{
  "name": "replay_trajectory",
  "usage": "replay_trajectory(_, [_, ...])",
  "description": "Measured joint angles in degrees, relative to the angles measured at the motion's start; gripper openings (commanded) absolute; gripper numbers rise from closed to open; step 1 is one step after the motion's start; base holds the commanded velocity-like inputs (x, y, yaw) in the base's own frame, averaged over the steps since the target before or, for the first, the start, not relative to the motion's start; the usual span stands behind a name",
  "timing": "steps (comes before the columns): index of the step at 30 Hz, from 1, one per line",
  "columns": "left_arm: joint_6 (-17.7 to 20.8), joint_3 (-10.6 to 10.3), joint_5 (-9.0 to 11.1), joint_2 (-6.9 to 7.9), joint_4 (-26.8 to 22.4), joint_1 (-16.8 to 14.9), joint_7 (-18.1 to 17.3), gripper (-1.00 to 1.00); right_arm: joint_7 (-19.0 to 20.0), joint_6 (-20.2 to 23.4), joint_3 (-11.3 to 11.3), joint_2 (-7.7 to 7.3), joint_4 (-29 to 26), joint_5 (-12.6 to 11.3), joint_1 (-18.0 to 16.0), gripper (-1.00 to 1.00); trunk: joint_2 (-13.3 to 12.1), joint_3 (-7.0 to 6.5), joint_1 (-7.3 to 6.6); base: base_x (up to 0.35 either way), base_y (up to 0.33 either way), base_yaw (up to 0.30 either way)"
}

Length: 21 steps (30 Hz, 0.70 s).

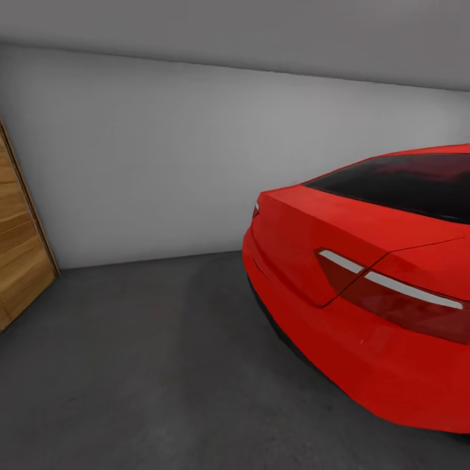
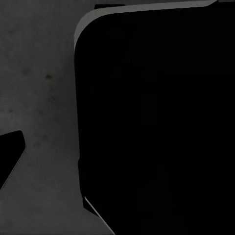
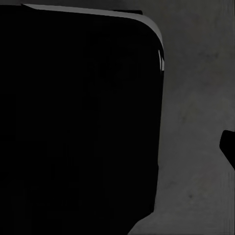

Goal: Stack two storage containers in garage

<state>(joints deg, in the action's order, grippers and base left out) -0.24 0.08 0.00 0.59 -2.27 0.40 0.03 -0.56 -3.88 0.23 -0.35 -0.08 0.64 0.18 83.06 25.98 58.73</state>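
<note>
Head view: the robot stands in the garage, facing a plain grey-white wall. A red car fills the right side, its rear corner and tail light nearest the camera. At the left edge is a slice of horizontal wooden-plank door. Between door and car runs a broad strip of dark grey concrete floor, reaching back to the wall; this is the open room for setting something down. Neither storage container can be seen here, so which way they lie from either hand, how their long axes run, and which arm is nearer cannot be told. My guess is the robot is in transit, and any move should keep left of the car's bumper

Left wrist view: the camera looks down on speckled concrete. A large black rounded-corner body with a thin pale rim covers most of the picture, likely part of the robot itself, though I cannot be sure. A small dark wedge juts in at one edge. The left hand's fingers are not made out, so I cannot tell whether they are apart or closed, or holding anything

Right wrist view: much the same, mirrored: a black rounded body over concrete, a dark tip at the edge. The right hand's state cannot be told either; no orange-red bin is seen
</note>
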Motion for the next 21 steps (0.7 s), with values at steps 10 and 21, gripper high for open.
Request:
replay_trajectory(10, [0.0, 0.0, 0.0, -0.02, 0.0, 0.0, 0.1, 1.00, 0.0, 0.0, 0.0, -0.03, 0.0, 0.0, 0.0, 1.00, 0.0, 0.00, 0.00, 0.000, 0.000, -0.279])
replay_trajectory(21, [0.0, 0.0, 0.0, 0.01, 0.0, 0.0, 0.0, 1.00, 0.0, -0.7, 0.0, -0.09, 0.0, 0.0, 0.0, 1.00, 0.0, 0.00, 0.00, 0.000, 0.000, -0.279])
